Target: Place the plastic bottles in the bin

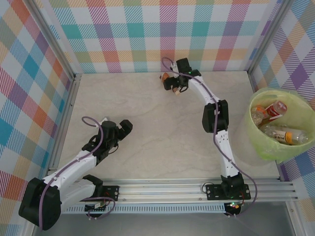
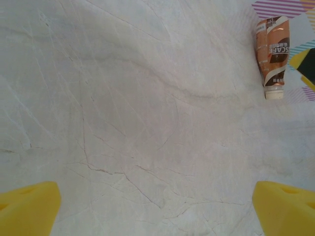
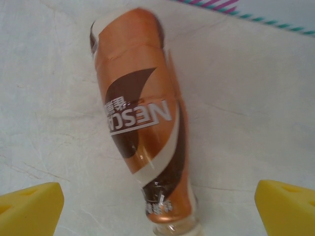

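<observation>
Brown bottle (image 3: 140, 123) noted flat on bench (image 3: 256, 98) between spread right jaws, long axis across closing line; left jaws spread too, farther off.

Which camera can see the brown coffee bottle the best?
The right wrist camera. The brown coffee bottle lies big and close there, with its label plain to see. The left wrist camera shows it small, in the top right corner. From the top camera, the right gripper covers most of it.
</observation>
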{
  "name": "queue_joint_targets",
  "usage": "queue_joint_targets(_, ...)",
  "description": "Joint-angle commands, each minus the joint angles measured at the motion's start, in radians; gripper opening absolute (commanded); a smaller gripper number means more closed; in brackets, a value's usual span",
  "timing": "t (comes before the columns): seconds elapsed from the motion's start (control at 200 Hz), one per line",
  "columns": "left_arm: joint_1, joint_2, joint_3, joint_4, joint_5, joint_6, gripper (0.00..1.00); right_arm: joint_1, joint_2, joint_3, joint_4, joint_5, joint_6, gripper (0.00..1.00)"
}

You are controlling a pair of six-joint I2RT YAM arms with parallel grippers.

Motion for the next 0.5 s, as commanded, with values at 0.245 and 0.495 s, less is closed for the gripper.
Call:
queue_joint_targets(0.245,0.025,-0.061,-0.006,-0.058,-0.018,0.021,1.0,-0.005,0.191,0.224,-0.008,-0.081,0.15,1.0)
queue_joint_targets(0.495,0.035,-0.081,-0.021,-0.058,-0.027,0.02,1.0,-0.002,0.217,0.264,0.036,-0.022,0.188,0.99)
